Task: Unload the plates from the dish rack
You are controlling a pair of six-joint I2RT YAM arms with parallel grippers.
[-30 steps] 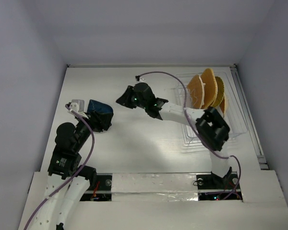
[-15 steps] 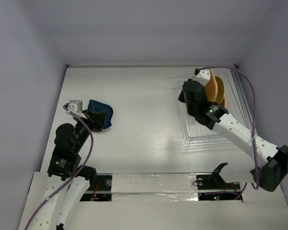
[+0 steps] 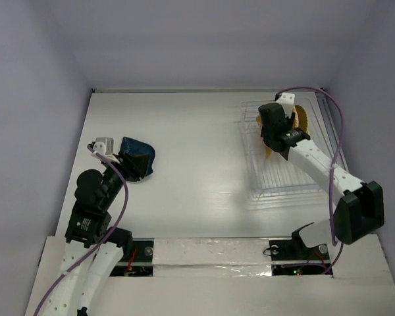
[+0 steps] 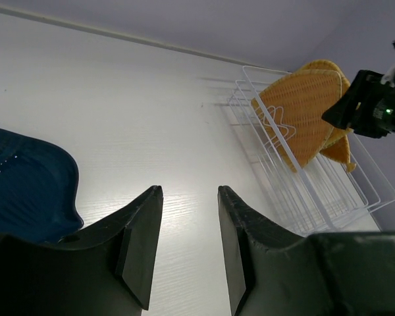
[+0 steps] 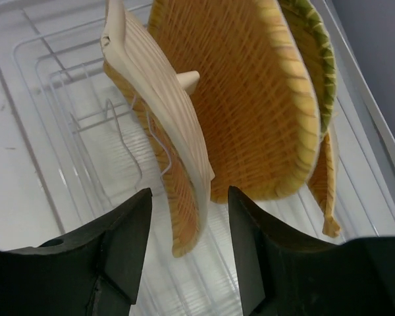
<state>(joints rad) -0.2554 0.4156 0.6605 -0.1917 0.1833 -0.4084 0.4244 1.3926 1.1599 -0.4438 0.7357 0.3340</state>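
The white wire dish rack [image 3: 276, 181] stands at the right and holds four orange woven plates [image 3: 303, 122] upright. My right gripper [image 3: 272, 131] hangs over them. In the right wrist view it [image 5: 189, 191] is open, and its jaws straddle the lower edge of the front plate [image 5: 164, 118]. The large plate [image 5: 250, 99] and a green-rimmed one [image 5: 316, 52] stand behind. The dark blue dish [image 3: 138, 153] lies on the table at the left. My left gripper [image 4: 189, 191] is open and empty, with the dish [image 4: 26, 184] just left of its fingers.
White walls close in the table on three sides. The rack's clear tray [image 5: 26, 151] spreads under the wires. The rack [image 4: 296, 191] and my right gripper [image 4: 365, 105] also show in the left wrist view.
My right arm has swung from the table's middle over to the rack and closed in on the front plate. My left gripper has drawn back slightly from the blue dish.
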